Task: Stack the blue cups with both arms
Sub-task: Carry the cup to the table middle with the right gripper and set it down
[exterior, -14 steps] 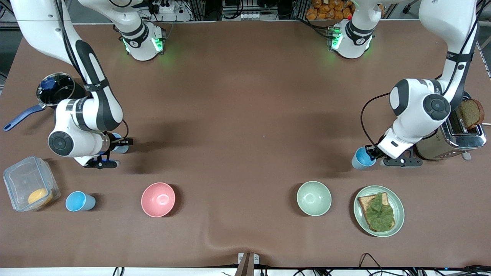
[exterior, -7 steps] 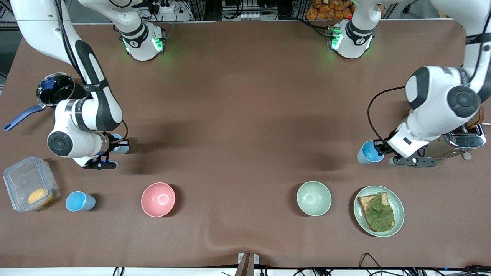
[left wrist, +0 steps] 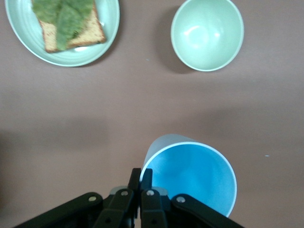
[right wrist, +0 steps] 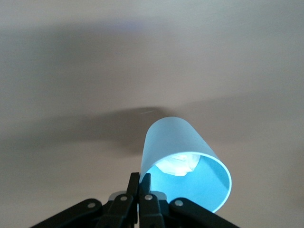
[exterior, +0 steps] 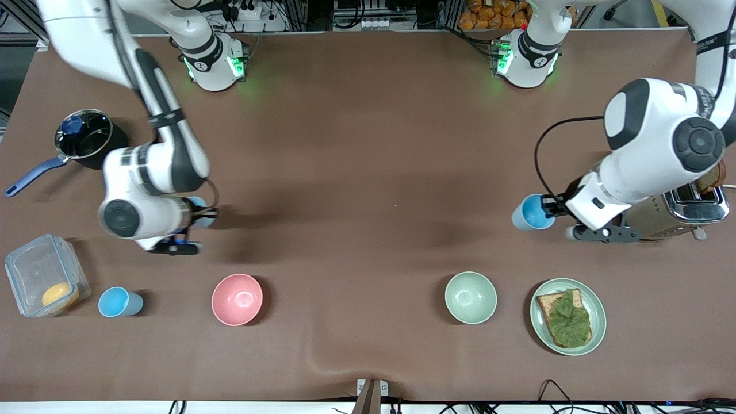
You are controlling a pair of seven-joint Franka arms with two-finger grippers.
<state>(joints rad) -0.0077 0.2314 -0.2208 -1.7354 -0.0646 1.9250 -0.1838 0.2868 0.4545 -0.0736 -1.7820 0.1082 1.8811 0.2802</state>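
Note:
My left gripper [exterior: 551, 206] is shut on the rim of a blue cup [exterior: 528, 213] and holds it over the table beside the toaster. In the left wrist view its fingers [left wrist: 136, 176] pinch the cup's wall [left wrist: 190, 175]. My right gripper [exterior: 202, 214] is shut on the rim of a second blue cup [exterior: 197, 203], mostly hidden by the arm, over the table near the pot. In the right wrist view this cup [right wrist: 183, 161] is tilted, with a whitish patch inside. A third blue cup [exterior: 118, 302] stands on the table beside the clear box.
A pink bowl [exterior: 237, 299] and a pale green bowl [exterior: 470, 297] stand nearer the front camera. A plate with toast and a leaf [exterior: 598, 322] lies beside the green bowl. A toaster [exterior: 687, 210], a dark pot [exterior: 83, 135] and a clear box [exterior: 43, 276] stand at the table's ends.
Both arms have moved toward the table's middle with their cups in hand. The third cup and the bowls have not moved.

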